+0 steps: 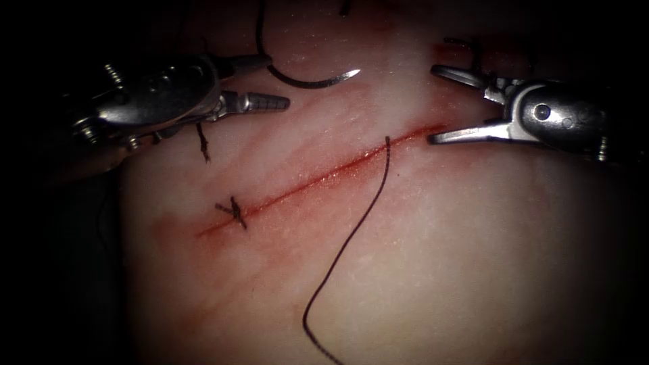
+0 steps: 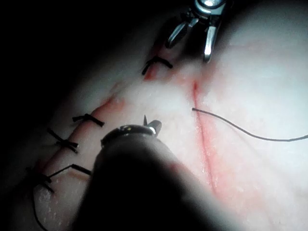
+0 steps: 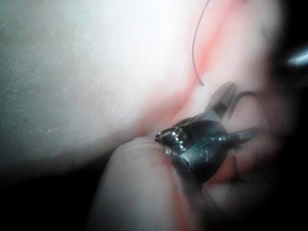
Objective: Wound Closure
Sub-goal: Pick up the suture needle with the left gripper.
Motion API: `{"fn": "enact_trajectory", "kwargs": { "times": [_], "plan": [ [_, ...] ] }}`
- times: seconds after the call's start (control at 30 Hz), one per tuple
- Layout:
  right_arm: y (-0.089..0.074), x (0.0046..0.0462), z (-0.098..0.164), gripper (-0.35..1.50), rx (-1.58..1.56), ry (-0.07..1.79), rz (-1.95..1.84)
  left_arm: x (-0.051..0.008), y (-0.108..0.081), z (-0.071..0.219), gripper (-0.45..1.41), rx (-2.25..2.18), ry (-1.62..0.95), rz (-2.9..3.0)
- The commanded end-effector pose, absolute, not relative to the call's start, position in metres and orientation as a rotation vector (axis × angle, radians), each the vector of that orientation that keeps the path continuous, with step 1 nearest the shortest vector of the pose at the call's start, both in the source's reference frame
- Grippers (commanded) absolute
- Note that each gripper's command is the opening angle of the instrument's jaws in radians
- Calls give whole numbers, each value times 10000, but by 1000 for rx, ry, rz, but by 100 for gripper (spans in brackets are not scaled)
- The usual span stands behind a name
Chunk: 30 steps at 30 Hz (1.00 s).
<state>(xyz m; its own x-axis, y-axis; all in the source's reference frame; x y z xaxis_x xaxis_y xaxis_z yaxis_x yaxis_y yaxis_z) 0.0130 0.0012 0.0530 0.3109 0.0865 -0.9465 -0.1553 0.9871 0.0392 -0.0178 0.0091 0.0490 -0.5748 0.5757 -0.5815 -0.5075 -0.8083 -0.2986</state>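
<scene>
Endoscope view: my left tool has its jaws apart, the curved needle lying against the upper jaw near its tail end, clear of the tissue left of the cut; my right tool gapes empty at the cut's far end, thread trailing across it. Left wrist view: finished stitches beside the cut. Right wrist view: spread jaws; I judge we're between bites, needing a firm needle grip.

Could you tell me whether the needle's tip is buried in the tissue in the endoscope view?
No, the needle lies free above the tissue, its bare tip pointing right, with the left tool at its blunt end.
</scene>
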Motion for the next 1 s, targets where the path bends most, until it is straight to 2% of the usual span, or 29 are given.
{"fn": "enact_trajectory", "kwargs": {
  "times": [0.03,0.17,0.33,0.63,1.0],
  "plan": [
    [16,132,534,121,-45,1246,179,-193,104,493,72,-900,-127,2360],
    [17,129,535,106,27,1276,189,-228,123,501,71,-861,-138,2429],
    [14,130,535,106,50,1247,166,-243,125,507,68,-793,-229,2484],
    [12,133,538,108,49,1240,163,-230,124,506,73,-654,-359,2563],
    [12,136,538,108,47,1240,165,-231,115,540,68,-646,-315,2622]
  ]
}}
